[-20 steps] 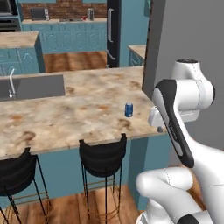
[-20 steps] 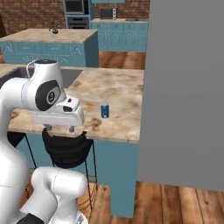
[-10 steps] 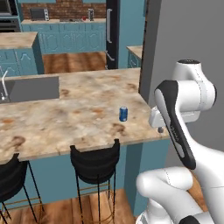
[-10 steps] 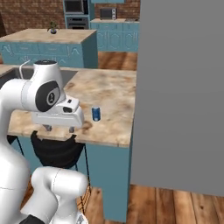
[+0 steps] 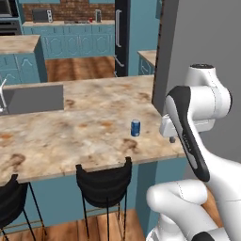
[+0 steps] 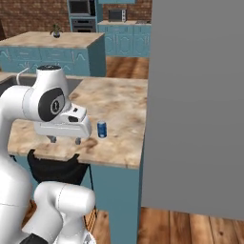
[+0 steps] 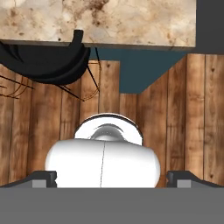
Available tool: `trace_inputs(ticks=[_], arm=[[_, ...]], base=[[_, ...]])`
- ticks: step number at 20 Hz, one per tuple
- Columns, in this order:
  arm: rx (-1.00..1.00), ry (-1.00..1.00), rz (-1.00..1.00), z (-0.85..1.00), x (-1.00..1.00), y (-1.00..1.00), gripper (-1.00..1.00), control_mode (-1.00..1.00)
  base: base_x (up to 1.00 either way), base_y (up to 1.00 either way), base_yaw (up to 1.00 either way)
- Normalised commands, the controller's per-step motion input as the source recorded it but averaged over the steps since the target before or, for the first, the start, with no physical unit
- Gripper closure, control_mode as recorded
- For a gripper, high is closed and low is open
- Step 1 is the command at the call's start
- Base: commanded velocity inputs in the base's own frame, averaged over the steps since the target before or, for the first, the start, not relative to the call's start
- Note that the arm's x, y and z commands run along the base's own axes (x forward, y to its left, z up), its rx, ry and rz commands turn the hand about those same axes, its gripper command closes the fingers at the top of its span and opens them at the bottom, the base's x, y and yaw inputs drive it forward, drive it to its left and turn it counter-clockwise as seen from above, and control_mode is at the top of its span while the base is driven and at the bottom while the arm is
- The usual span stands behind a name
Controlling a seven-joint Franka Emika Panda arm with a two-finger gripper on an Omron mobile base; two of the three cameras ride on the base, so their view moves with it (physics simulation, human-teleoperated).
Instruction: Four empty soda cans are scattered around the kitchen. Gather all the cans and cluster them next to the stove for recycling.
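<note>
A blue soda can stands upright near the front edge of the marble island counter. My gripper hangs open and empty, pointing straight down. It is in front of the counter's edge, nearer to me than the can and apart from it. In the hand view the counter edge runs along the top, with wooden floor below it. The stove is on the far back counter.
Black bar stools stand under the counter's front. A grey wall closes off the right end of the counter. A sink is set into the counter at left. A second island stands behind.
The whole picture has shifted, so the base has driven: the counter and can now sit nearer and lower in both base views. The arm holds its pose and the gripper stays open.
</note>
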Motion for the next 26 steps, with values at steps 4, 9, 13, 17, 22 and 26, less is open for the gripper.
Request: trace_inputs(ticks=[4, 9, 13, 17, 22, 26], arm=[[0.00, 0.00, 0.00, 0.00, 0.00, 0.00, -1.00, 1.00], [0.00, 0.00, 0.00, 0.00, 0.00, 0.00, -1.00, 1.00], [0.00, 0.00, 0.00, 0.00, 0.00, 0.00, -1.00, 1.00], [0.00, 0.00, 0.00, 0.00, 0.00, 0.00, -1.00, 1.00], [0.00, 0.00, 0.00, 0.00, 0.00, 0.00, -1.00, 1.00], [0.00, 0.00, 0.00, 0.00, 0.02, 0.00, -1.00, -1.00]], base=[[0.24, -0.10, 0.00], [0.15, -0.07, 0.00], [0.18, -0.04, 0.00], [0.00, -0.01, 0.00], [0.00, 0.00, 0.00], [0.00, 0.00, 0.00]])
